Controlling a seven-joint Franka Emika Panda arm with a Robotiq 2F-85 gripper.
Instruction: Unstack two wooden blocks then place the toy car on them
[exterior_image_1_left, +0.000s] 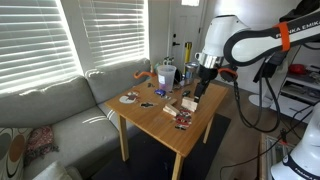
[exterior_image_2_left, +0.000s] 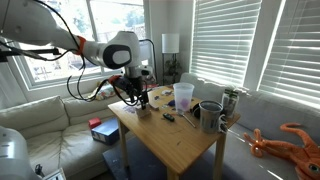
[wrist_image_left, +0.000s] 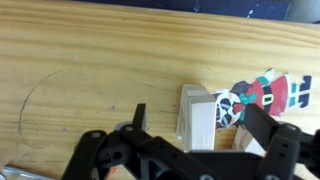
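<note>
Black, angular pincer (wrist_image_left: 195, 112) spread wide, holding nothing, fingers either side of a pale, square-edged wooden block (wrist_image_left: 200, 128) with fine grain, no contact clearly seen. Just beyond one fingertip, lying flat on the streaky honey-coloured tabletop (wrist_image_left: 80, 60), a glossy red-and-white cut-out figure (wrist_image_left: 268, 93). Toy car too small to pick out anywhere.

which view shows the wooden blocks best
The wrist view: a pale wooden block sits large inside the open pincer. In both exterior views it is small but can be made out beside the pincer.
</note>
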